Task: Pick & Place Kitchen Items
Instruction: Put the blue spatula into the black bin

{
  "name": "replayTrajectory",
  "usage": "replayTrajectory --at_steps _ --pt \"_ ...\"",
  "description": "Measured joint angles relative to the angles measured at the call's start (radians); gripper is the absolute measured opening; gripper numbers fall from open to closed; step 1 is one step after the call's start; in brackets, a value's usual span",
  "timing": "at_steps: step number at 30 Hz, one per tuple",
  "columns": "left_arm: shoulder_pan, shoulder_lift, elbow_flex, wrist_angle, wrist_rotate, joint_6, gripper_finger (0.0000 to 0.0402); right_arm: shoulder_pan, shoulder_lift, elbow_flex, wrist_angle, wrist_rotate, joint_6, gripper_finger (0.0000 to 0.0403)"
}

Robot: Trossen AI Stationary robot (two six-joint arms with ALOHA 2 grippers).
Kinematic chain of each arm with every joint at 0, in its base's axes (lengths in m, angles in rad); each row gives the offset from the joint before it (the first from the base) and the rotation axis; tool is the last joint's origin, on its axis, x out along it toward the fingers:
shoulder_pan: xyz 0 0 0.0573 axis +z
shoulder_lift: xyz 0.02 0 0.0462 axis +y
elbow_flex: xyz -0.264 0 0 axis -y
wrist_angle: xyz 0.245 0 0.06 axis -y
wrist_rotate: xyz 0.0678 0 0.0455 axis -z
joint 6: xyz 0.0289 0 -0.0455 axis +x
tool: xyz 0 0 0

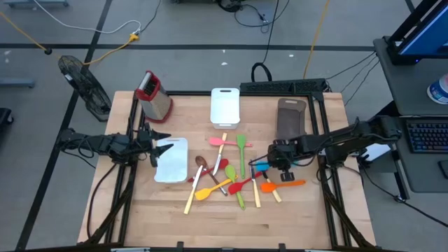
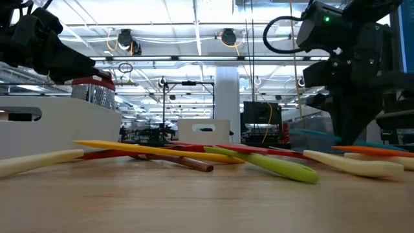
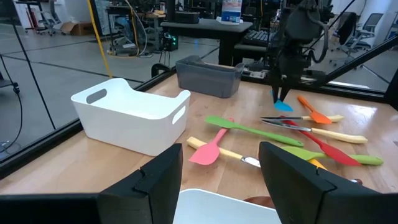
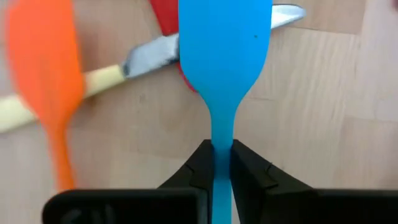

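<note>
The right gripper (image 4: 222, 168) is clamped on the thin neck of a blue spatula (image 4: 224, 56), its blade hanging over a knife and a red utensil; whether the blade's tip touches the worktop (image 1: 294, 217) cannot be told. From above, the gripper body hides most of that spatula, leaving only a blue sliver beside it at the right end of the pile. The rest of the kitchen items (image 1: 227, 175) lie tangled at the worktop's middle, handles crossing, so several cannot be traced end to end. An orange spatula (image 1: 285, 185) lies just beyond the right gripper, towards the near edge.

The near strip of the worktop is bare wood, as are its two near corners.

The left gripper (image 1: 155, 148) hovers with fingers spread over a white tray (image 1: 175, 168) at the left, which holds nothing visible. A second white tray (image 1: 225, 106) and a brown tray (image 1: 290, 115) stand at the far edge; the white one looks empty, the brown one's inside is hard to make out. A grater (image 1: 154, 94) stands at the far left corner.
</note>
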Motion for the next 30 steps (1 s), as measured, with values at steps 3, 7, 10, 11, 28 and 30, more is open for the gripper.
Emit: replayTrajectory --at_steps 3,7,10,11,28,30 --pt "0.0 0.0 0.0 0.0 0.0 0.0 0.0218 0.0 -0.039 0.0 -0.001 -0.047 0.072 0.0023" --pt "0.0 0.0 0.0 0.0 0.0 0.0 0.0218 0.0 -0.095 0.014 -0.01 -0.12 0.208 0.0023" --pt "0.0 0.0 0.0 0.0 0.0 0.0 0.0218 0.0 -0.139 0.044 -0.012 -0.144 0.304 0.0023" --pt "0.0 0.0 0.0 0.0 0.0 0.0 0.0218 0.0 -0.156 0.054 -0.011 -0.153 0.33 0.0023" --pt "0.0 0.0 0.0 0.0 0.0 0.0 0.0218 -0.067 -0.354 0.155 0.106 -0.212 0.71 0.0023" --pt "0.0 0.0 0.0 0.001 0.0 0.0 0.0218 -0.068 -0.367 0.155 0.149 -0.227 0.748 0.0023"
